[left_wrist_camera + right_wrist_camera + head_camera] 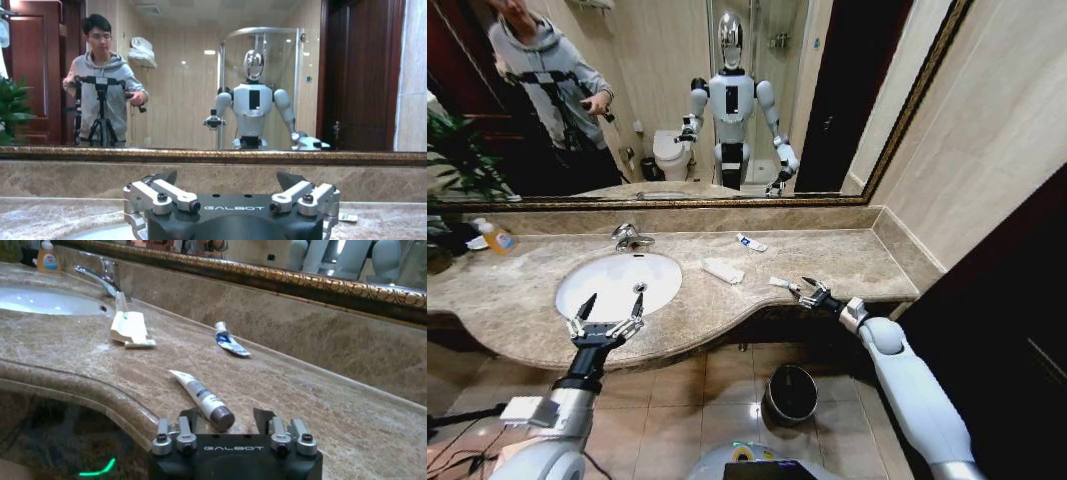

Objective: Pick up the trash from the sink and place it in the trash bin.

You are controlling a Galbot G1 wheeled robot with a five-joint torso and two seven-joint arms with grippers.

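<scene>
The white oval sink (617,283) sits in the beige marble counter. To its right, trash lies on the counter: a flat white packet (723,270), a white-and-blue tube (750,242) near the back wall, and a white tube (779,284) at the front edge. My right gripper (812,290) is open at counter height, with this tube's (202,397) capped end between its fingers (263,417). The packet (130,328) and the other tube (231,344) lie beyond it. My left gripper (607,318) hovers open over the sink's front rim. The trash bin (791,393) stands on the floor under the counter.
A chrome faucet (630,237) rises behind the basin. An orange soap bottle (497,238) stands at the far left of the counter beside a plant (452,160). A gold-framed mirror (727,100) backs the counter, and a wall closes off its right end.
</scene>
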